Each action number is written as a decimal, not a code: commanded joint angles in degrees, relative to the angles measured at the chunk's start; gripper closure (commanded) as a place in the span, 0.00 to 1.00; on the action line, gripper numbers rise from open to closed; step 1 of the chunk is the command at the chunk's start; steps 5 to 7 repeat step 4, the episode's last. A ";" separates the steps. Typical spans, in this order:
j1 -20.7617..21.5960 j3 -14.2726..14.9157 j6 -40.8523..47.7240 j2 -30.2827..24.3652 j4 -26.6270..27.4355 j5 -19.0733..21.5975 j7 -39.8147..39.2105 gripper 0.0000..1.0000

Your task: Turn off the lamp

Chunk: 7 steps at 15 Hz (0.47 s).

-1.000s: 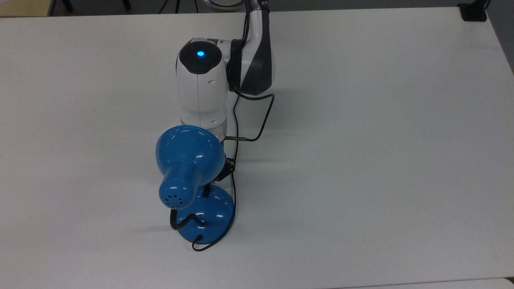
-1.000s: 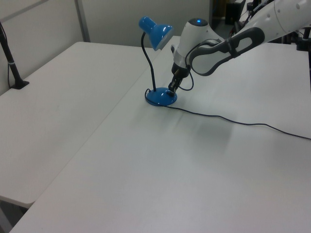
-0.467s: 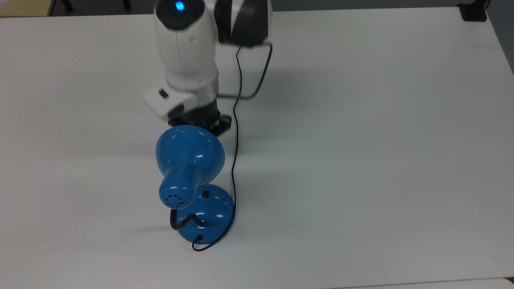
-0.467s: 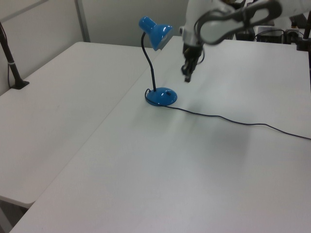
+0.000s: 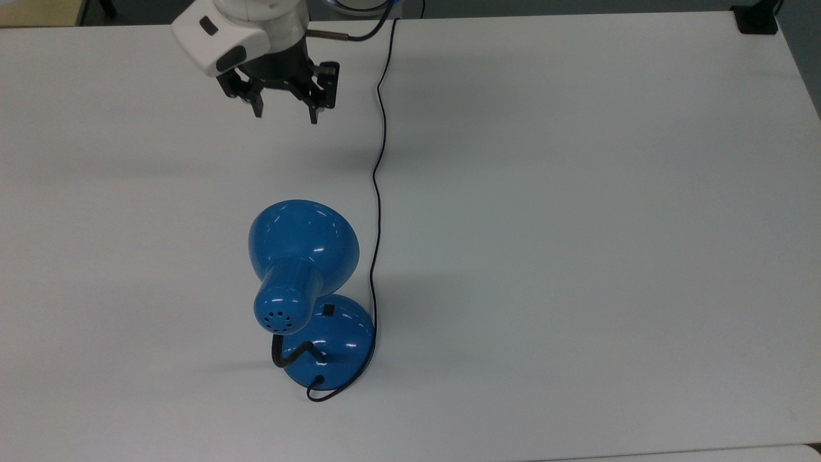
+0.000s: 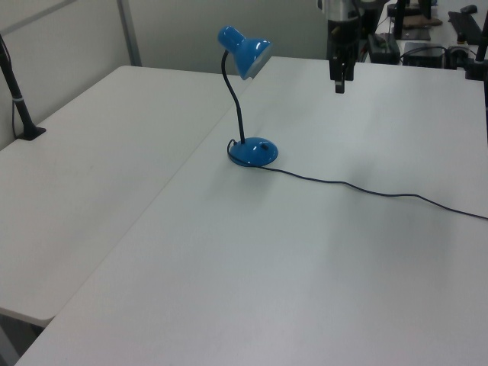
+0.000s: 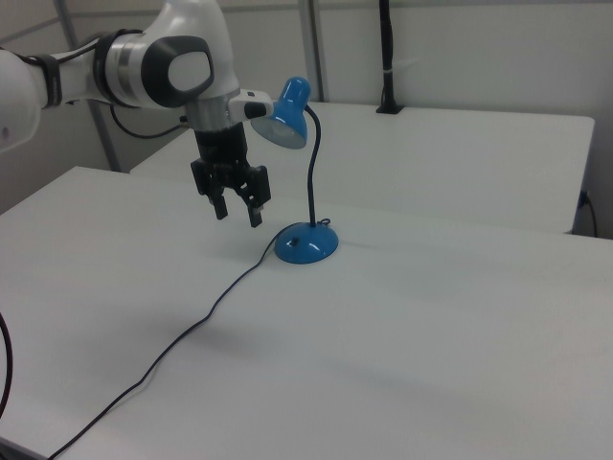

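Observation:
The blue lamp (image 5: 301,244) stands on the white table (image 5: 577,224), its cone shade bent over its round base (image 5: 337,346). A small black switch (image 5: 328,310) sits on top of the base. In the top view my gripper (image 5: 285,110) hangs open and empty in the air, well above the lamp and apart from it. The left view shows the gripper (image 6: 338,80) high up, to the right of the lamp (image 6: 248,53). In the right view the gripper (image 7: 238,213) hovers left of the lamp's base (image 7: 306,244).
The lamp's thin black cord (image 5: 377,179) runs from the base across the table, passing to the right of the gripper in the top view. A black clamp (image 5: 757,19) sits at the table's top right corner. A black post (image 6: 19,99) stands at the left view's left.
The gripper has lifted off the lamp's base and drawn back up and away, toward the top of the top view. The switch on the base now shows. The lamp has not moved.

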State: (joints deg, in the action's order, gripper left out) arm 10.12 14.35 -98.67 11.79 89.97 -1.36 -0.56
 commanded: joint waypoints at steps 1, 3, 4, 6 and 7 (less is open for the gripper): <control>-0.45 -0.29 1.20 -2.82 2.22 -1.45 2.14 0.00; -0.71 -0.29 1.11 -3.17 2.14 -1.45 2.32 0.00; -0.89 -0.29 1.20 -3.61 2.14 -1.45 2.32 0.00; -0.89 -0.29 1.20 -3.61 2.14 -1.45 2.32 0.00; -0.89 -0.29 1.20 -3.61 2.14 -1.45 2.32 0.00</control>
